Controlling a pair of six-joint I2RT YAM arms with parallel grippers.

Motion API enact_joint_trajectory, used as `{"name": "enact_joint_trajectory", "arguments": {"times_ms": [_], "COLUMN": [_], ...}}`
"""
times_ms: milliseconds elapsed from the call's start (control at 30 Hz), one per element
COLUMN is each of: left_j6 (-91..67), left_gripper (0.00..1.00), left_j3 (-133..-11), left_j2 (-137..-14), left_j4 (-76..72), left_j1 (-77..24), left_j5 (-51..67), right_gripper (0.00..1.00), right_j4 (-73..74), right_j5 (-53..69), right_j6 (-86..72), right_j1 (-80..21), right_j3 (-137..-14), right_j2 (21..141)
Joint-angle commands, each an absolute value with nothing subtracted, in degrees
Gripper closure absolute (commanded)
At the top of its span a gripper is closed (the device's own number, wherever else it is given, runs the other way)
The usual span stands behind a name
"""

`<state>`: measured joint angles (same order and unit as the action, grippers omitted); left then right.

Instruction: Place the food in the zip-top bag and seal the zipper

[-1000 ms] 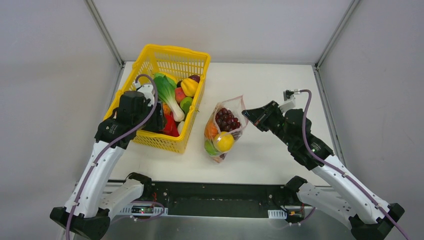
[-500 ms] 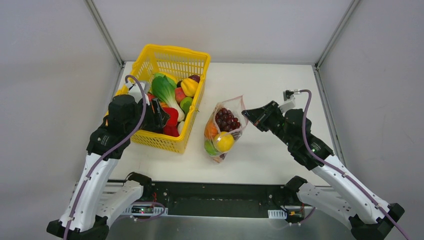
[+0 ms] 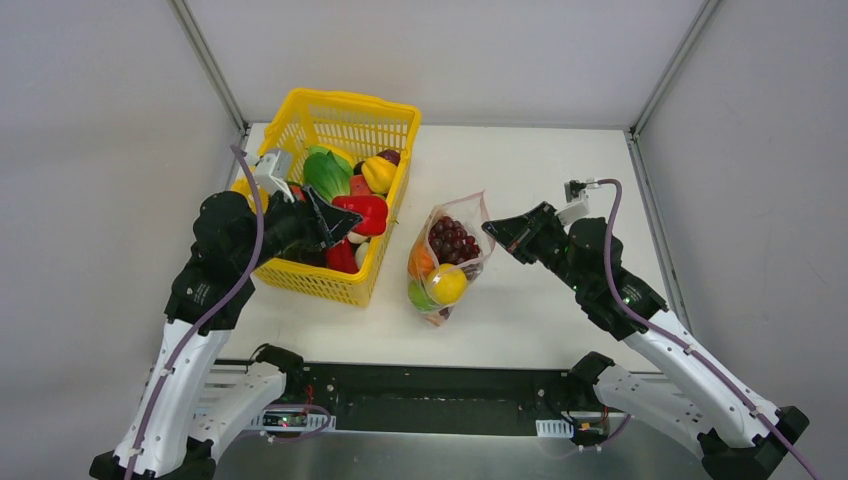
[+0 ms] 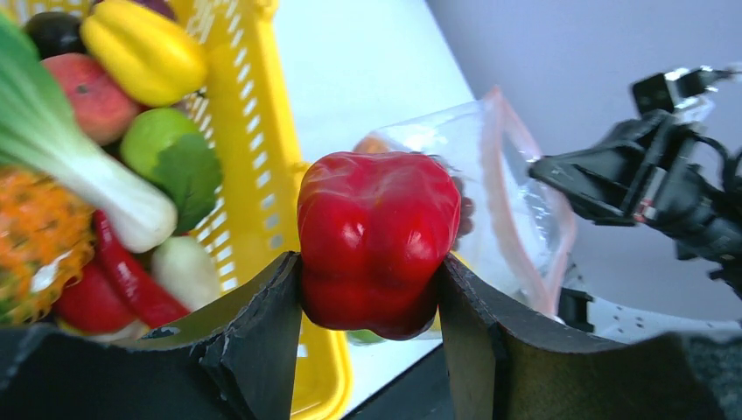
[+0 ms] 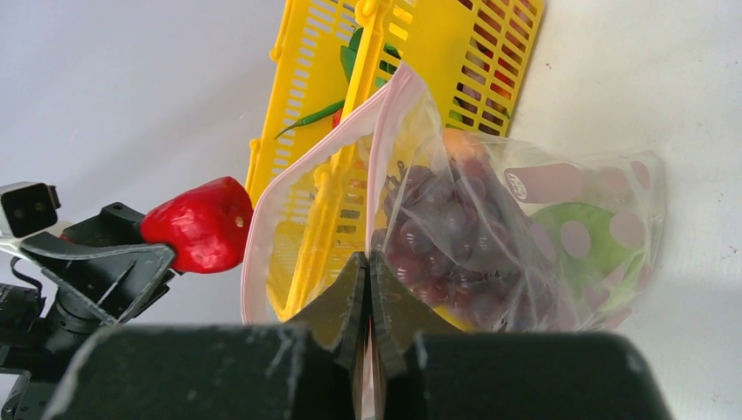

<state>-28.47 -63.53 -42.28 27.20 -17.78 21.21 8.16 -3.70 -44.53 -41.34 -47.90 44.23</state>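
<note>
My left gripper (image 3: 345,216) is shut on a red pepper (image 3: 365,212) and holds it above the right side of the yellow basket (image 3: 345,115). The pepper fills the left wrist view (image 4: 376,236) between my fingers (image 4: 258,341). The zip-top bag (image 3: 448,258) is held upright right of the basket, mouth open, with purple grapes (image 3: 455,238), an orange, a lemon (image 3: 449,284) and a green apple inside. My right gripper (image 3: 490,229) is shut on the bag's pink-red zipper strip (image 5: 306,179) and holds the mouth up. In the right wrist view my fingers (image 5: 346,302) pinch the rim.
The basket holds leafy greens (image 3: 328,172), a yellow pepper (image 3: 378,173), a lime, a peach and other toy food. Grey walls and metal frame posts (image 3: 205,60) stand close at left, right and back. The table's front edge lies by the arm bases.
My left gripper rose out of the basket with the red pepper and moved right, toward the bag. The right gripper and the bag stayed still.
</note>
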Motion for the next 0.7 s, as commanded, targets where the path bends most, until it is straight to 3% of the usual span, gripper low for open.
{"name": "enact_joint_trajectory", "arguments": {"times_ms": [0, 300, 667], "left_j6": [-32.8, -31.0, -27.6], "left_gripper": [1.0, 1.0, 1.0], "left_j3": [-65.0, -64.9, -66.5], "left_j2": [-41.4, -45.0, -51.3], "left_j4": [18.3, 16.2, 15.8], "left_j1": [-20.6, -33.8, -42.9], "left_j5": [27.7, 23.1, 22.2], "right_gripper": [0.97, 0.97, 0.97], "right_j4": [5.5, 5.0, 5.1], "right_j5": [-2.4, -1.7, -1.7], "right_j6": [-44.9, -45.2, -44.9], "right_j1": [-41.4, -41.4, -41.3], "right_j3": [-47.9, -47.7, -48.2], "right_j2": [44.4, 45.2, 45.4]}}
